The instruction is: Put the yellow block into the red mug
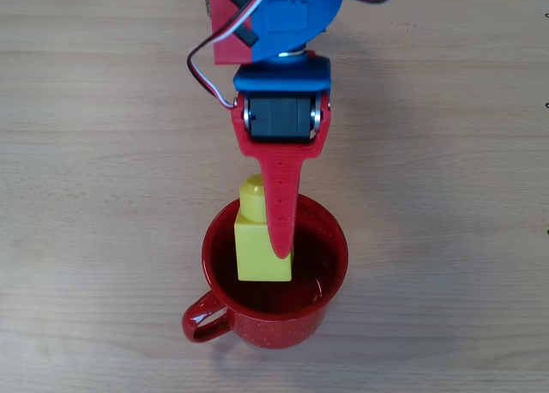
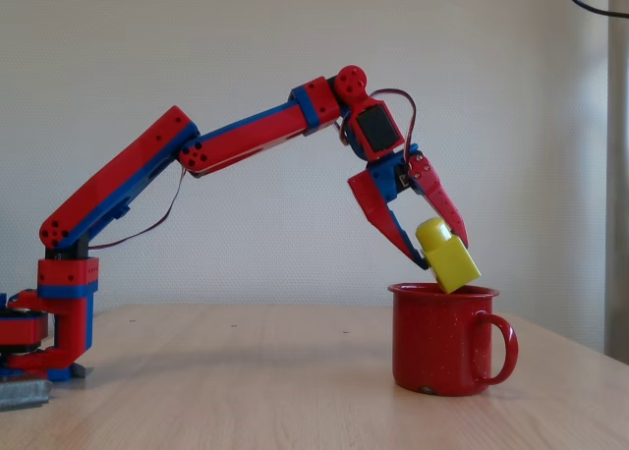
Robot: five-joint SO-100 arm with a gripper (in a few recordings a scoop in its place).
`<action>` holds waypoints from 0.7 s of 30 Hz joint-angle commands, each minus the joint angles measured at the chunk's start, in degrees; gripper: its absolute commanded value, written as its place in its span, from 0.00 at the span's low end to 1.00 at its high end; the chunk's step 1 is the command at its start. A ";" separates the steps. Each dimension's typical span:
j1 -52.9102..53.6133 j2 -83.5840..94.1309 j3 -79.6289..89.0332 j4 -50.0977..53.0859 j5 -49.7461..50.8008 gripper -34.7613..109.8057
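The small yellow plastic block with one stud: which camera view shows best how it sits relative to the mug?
The fixed view: the small yellow plastic block hangs tilted in the gripper, partly above the glossy red speckled mug's rim. Overhead, a finger partly covers the block.

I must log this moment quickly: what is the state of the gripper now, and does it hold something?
Gripper: closed on the small yellow plastic block, held tilted over the rim of the glossy red speckled mug.
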State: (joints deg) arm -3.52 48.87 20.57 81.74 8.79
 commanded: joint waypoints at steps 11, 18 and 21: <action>0.35 4.22 2.90 -1.93 -1.05 0.24; -0.53 5.27 7.56 -3.69 -0.97 0.24; -1.05 5.54 8.35 -4.04 -1.32 0.24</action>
State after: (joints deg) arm -3.16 48.87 29.53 78.22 7.56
